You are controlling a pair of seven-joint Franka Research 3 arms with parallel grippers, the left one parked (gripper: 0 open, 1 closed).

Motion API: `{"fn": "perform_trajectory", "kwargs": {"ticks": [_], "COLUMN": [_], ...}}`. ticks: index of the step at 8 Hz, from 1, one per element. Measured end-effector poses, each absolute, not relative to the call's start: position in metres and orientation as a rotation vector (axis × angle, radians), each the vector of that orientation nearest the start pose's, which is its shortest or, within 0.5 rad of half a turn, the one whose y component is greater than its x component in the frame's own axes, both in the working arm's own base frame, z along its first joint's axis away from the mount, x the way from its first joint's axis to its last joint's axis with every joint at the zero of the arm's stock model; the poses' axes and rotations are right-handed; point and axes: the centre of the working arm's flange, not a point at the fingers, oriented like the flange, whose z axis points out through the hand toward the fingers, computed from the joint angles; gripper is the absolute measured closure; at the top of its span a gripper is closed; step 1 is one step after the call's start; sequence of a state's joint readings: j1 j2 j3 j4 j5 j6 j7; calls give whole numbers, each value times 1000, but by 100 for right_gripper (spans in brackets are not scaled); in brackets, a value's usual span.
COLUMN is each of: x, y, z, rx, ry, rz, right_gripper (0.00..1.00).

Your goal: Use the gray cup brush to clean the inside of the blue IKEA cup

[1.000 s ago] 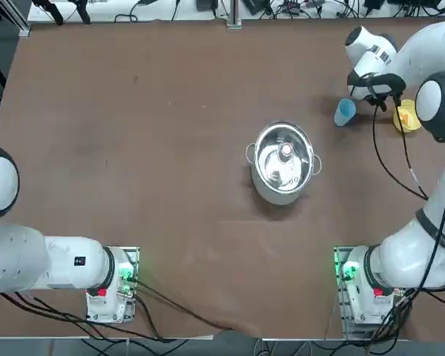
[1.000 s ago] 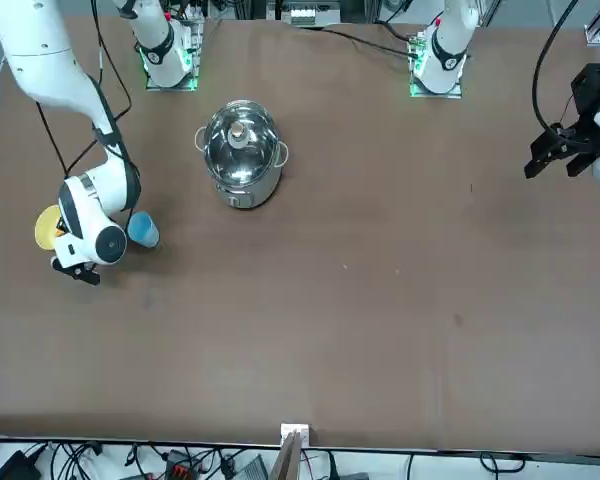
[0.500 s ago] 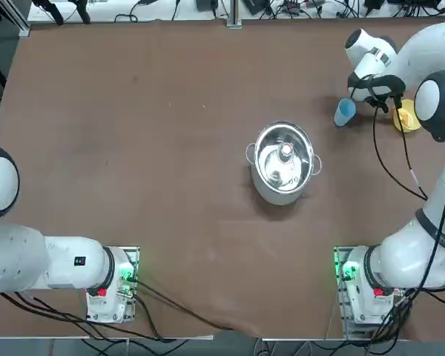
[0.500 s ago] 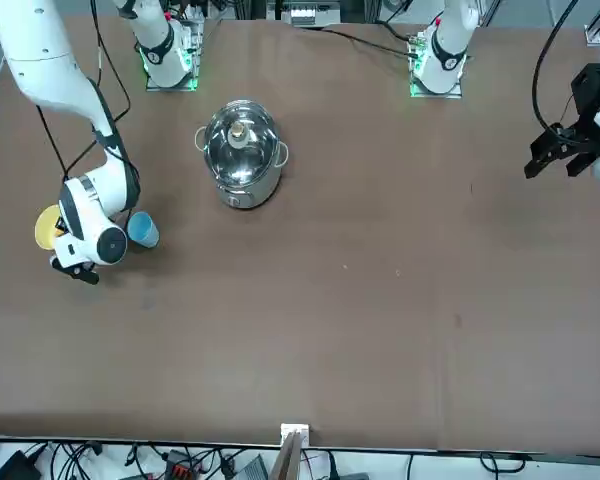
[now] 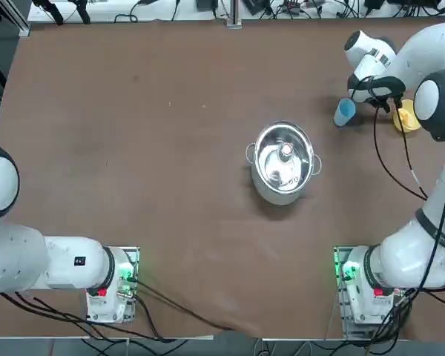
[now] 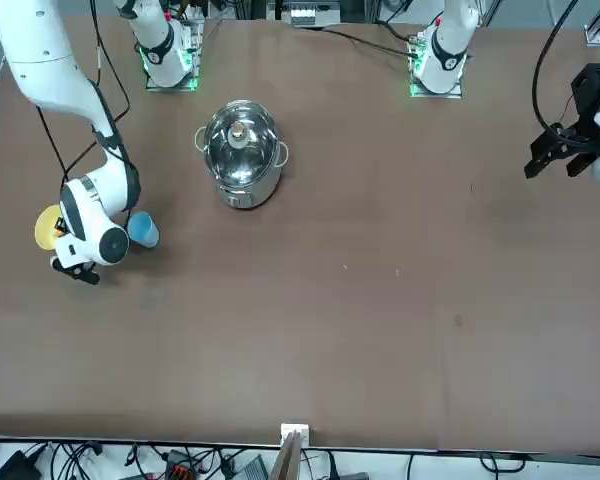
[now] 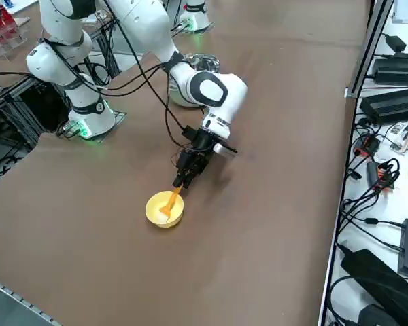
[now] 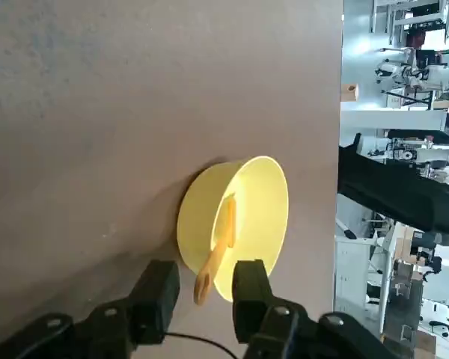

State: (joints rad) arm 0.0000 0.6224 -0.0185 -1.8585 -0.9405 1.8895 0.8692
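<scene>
Look for the gray cup brush (image 8: 223,239) lying slanted in the yellow bowl (image 8: 273,187), with its thin handle end poking out over the rim. Looks orange-tan here, not gray. Shows in the right side view too, low and left of the middle, leaning up out of the bowl (image 7: 164,210).

Now look at the right gripper (image 8: 203,275) just at that handle end. Has one finger on each side of the tip, with a little gap left on both sides. So: spread apart, not pinching, grasping nothing yet.

Compare the top view with a second ago: almost nothing different. Same spot for the blue IKEA cup (image 5: 345,112) in the upper right, same spot for the bowl at the right edge, same spot for the steel pot (image 5: 283,161) in the middle. Same low pose for the hand, over the gap between cup and bowl. Same story in the front view, with the cup (image 6: 144,231) at the left, upright and just beside the white wrist.

Meaning for the task: probably done with the reaching, and ready for the pinch. Next, most likely: squeeze the handle, lift the brush out, carry it to the cup close by, and scrub inside. No cleaning started yet. Worth watching: a thin handle, easy to slip or to tip the light bowl.
</scene>
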Motion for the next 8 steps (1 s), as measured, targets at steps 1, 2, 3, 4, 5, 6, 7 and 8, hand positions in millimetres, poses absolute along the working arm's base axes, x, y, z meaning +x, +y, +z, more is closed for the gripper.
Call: {"fn": "perform_trajectory", "kwargs": {"ticks": [1, 2, 3, 4, 5, 6, 7, 8], "x": [588, 588, 588, 588, 587, 586, 586, 586], "y": [-71, -71, -71, -71, -72, -73, -74, -74], "z": [171, 171, 171, 170, 169, 167, 165, 164], "rx": [2176, 2175, 2173, 2171, 2169, 2167, 2165, 2164], "ry": [-320, -322, -322, -323, -322, -324, -326, -327], "rz": [-204, -205, -206, -209, -213, -217, -219, -220], "right_gripper": [56, 56, 57, 59, 60, 60, 60, 63]}}
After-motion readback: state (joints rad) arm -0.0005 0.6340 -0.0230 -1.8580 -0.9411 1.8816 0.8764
